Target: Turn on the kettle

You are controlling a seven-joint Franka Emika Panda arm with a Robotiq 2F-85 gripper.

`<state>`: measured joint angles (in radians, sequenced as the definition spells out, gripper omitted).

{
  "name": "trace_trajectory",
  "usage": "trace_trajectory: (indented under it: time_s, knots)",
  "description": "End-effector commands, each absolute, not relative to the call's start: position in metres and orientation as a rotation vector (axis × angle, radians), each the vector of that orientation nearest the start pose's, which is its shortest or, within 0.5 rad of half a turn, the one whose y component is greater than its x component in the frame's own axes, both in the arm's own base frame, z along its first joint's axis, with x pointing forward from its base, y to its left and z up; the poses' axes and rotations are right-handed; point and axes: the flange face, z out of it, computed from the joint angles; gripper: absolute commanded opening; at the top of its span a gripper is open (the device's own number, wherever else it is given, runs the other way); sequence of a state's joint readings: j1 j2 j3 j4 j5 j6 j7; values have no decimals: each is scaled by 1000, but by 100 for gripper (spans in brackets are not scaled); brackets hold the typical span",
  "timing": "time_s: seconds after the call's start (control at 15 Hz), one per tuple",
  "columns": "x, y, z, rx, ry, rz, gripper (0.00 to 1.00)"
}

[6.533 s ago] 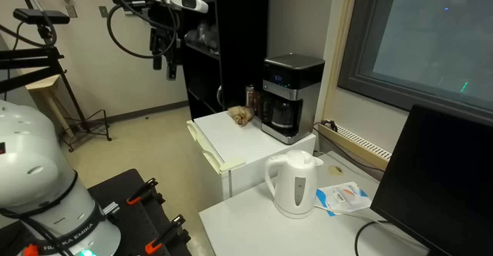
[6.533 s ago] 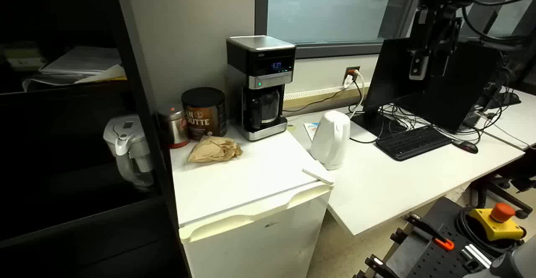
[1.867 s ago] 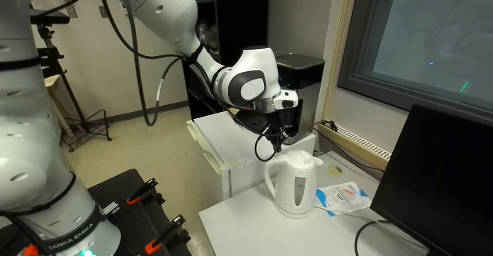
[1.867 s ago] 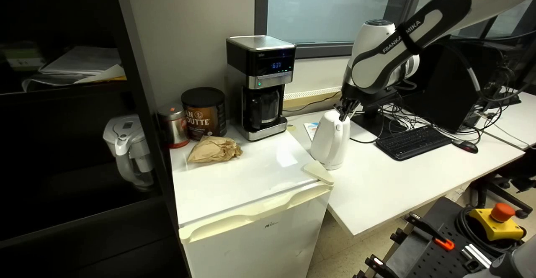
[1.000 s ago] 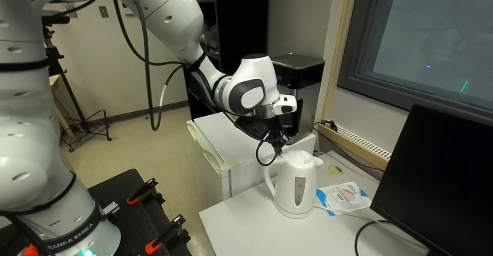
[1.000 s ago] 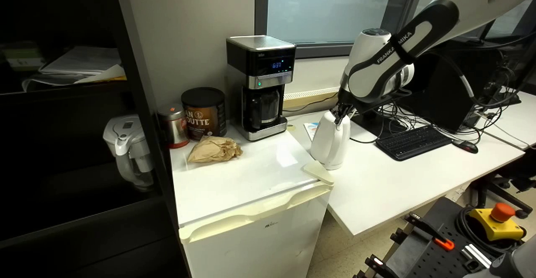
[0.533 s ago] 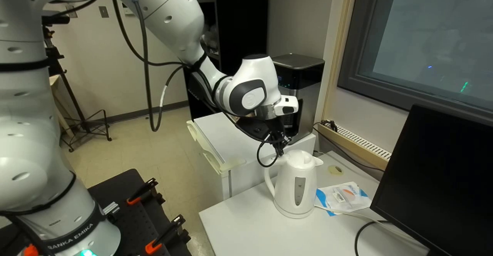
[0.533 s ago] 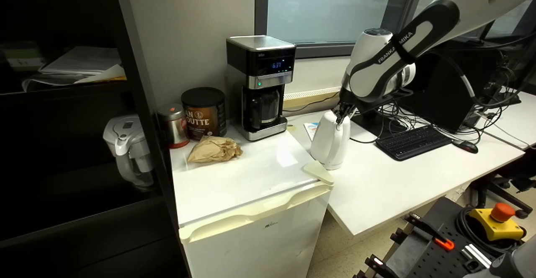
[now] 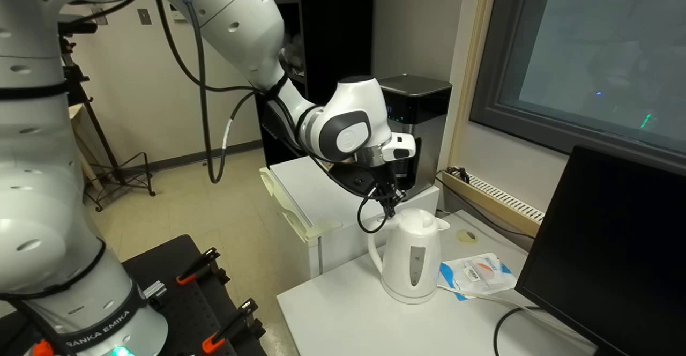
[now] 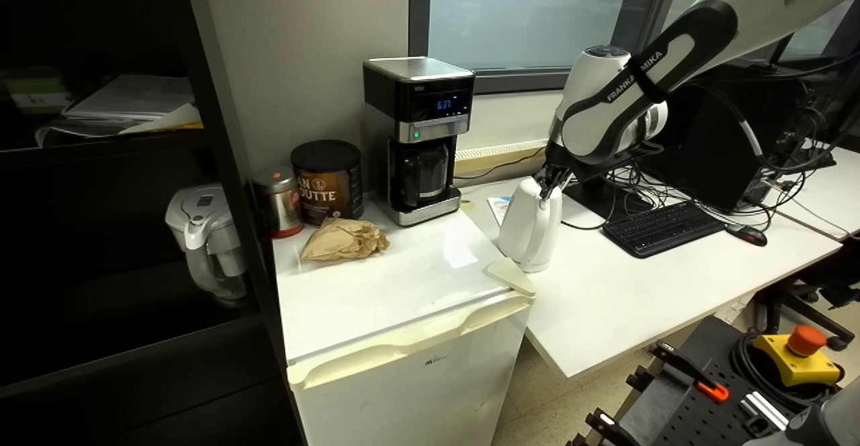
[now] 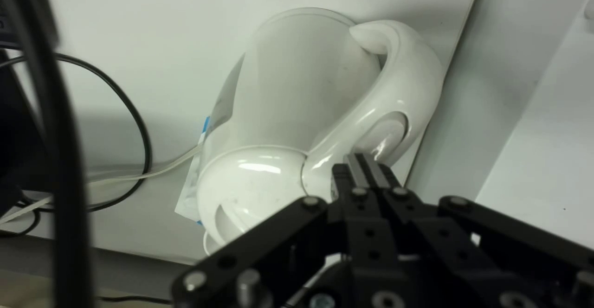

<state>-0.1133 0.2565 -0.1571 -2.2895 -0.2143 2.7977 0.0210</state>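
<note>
The white kettle stands upright on the white desk, in both exterior views (image 9: 396,267) (image 10: 519,234); its body and loop handle fill the middle of the wrist view (image 11: 297,90). An oval panel (image 11: 384,134), like a switch, is set into the top of the handle. My gripper (image 11: 365,156) points down at that spot, its fingers pressed together with nothing between them. The tips appear to meet the handle's top at the lower end of the oval; whether they press it cannot be told. In an exterior view the gripper (image 10: 545,192) covers the handle's upper end.
A black and silver coffee maker (image 10: 430,107) stands on the small fridge (image 10: 403,285) beside the desk, near a paper bag (image 10: 344,239). A monitor (image 9: 605,249) and a flat packet (image 9: 485,275) lie past the kettle. A white cord (image 11: 171,164) crosses the desk.
From high up and away, my arm has come over to the kettle and lowered onto its handle top. Over the last half second it barely moves. The kettle has stayed in place.
</note>
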Motion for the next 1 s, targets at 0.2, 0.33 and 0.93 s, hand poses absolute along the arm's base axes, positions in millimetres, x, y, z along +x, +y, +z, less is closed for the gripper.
trace_trajectory:
  time_s: [0.2, 0.33, 0.93]
  knots:
    - [530, -137, 250, -3277, 162, -362, 0]
    - [527, -138, 245, -3277, 164, -353, 0]
    - [524, -138, 246, -3255, 178, -410, 0]
